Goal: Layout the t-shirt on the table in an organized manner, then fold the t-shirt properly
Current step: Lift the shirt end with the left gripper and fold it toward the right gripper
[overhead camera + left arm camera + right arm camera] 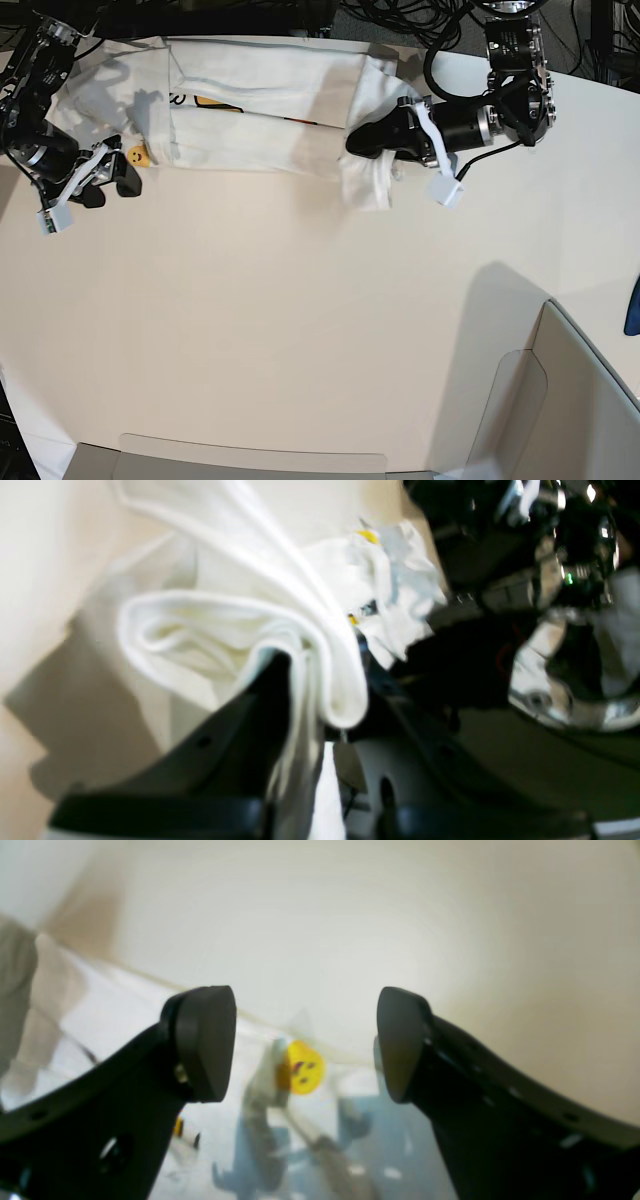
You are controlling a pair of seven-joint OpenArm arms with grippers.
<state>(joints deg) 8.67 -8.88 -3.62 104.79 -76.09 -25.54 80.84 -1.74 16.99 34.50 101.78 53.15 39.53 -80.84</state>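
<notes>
Fingers first: the left gripper (358,138) is clenched on a bunched fold of the t-shirt (260,105), cloth pinched between its black fingers (260,705), while the right gripper (306,1042) stands wide apart, grasping nothing, hovering well above the table near the shirt's other end. The shirt lies along the twelve o'clock edge of the tabletop (300,330), stretched from about ten o'clock to one o'clock, part-folded, with the one o'clock end rumpled. It looks light, soft and floppy — thin cotton that sags and creases, nothing fragile, likely to slide easily on that smooth top. Best holds, I'd say, are hems and sleeve edges. Writing? Dark print and a yellow smiley (306,1067) show, but nothing legible.
</notes>
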